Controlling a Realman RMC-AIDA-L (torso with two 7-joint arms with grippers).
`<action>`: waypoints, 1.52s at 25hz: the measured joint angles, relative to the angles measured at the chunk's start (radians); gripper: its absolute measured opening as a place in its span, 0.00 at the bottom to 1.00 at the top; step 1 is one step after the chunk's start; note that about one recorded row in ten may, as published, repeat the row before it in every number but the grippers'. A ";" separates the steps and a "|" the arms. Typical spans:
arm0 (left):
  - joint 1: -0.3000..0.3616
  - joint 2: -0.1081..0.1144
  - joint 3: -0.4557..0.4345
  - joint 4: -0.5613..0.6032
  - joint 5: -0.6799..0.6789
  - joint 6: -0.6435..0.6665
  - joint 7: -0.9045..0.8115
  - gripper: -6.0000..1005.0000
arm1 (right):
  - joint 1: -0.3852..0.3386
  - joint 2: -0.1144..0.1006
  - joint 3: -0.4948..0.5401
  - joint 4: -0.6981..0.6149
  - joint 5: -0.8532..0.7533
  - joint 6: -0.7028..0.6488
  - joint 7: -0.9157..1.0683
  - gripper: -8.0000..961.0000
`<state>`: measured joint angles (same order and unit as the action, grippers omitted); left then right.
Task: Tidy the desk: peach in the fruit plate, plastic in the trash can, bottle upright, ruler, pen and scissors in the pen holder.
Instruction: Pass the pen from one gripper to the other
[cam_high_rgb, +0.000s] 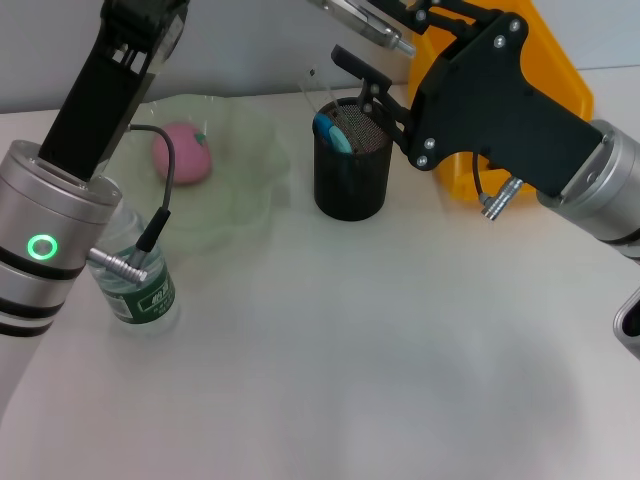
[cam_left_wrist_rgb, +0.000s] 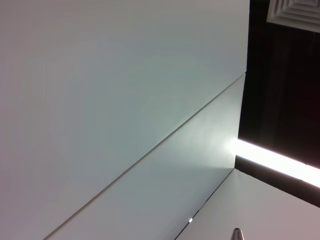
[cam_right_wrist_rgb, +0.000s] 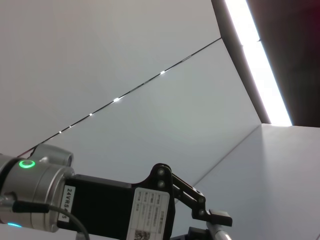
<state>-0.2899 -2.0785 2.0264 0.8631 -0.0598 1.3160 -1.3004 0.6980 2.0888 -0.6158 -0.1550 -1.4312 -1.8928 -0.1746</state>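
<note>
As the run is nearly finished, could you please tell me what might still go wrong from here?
The right gripper is well above the pen holder; coming down could tip the holder. The raised left arm has its cable hanging above the upright bottle; lowering that arm might topple it.

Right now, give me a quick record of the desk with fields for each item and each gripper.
peach: on the fruit plate
bottle: upright, at the desk's left, partly behind the left arm
pen holder: black mesh, something blue sticking out
trash can: yellow, behind the right arm
left gripper: out of view
right gripper: above the pen holder
</note>
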 joint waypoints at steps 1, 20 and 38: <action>0.000 0.000 0.000 -0.001 0.000 0.000 0.001 0.16 | 0.000 0.000 0.000 0.000 0.004 0.000 -0.003 0.50; -0.002 0.000 0.002 -0.003 0.000 0.000 0.001 0.16 | 0.003 0.002 -0.001 0.006 0.010 -0.005 -0.011 0.21; -0.014 0.000 0.005 -0.004 0.000 0.000 0.004 0.16 | 0.003 0.002 0.000 0.006 0.009 -0.004 -0.013 0.16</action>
<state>-0.3037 -2.0785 2.0309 0.8589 -0.0599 1.3160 -1.2960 0.7010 2.0907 -0.6156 -0.1489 -1.4217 -1.8966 -0.1878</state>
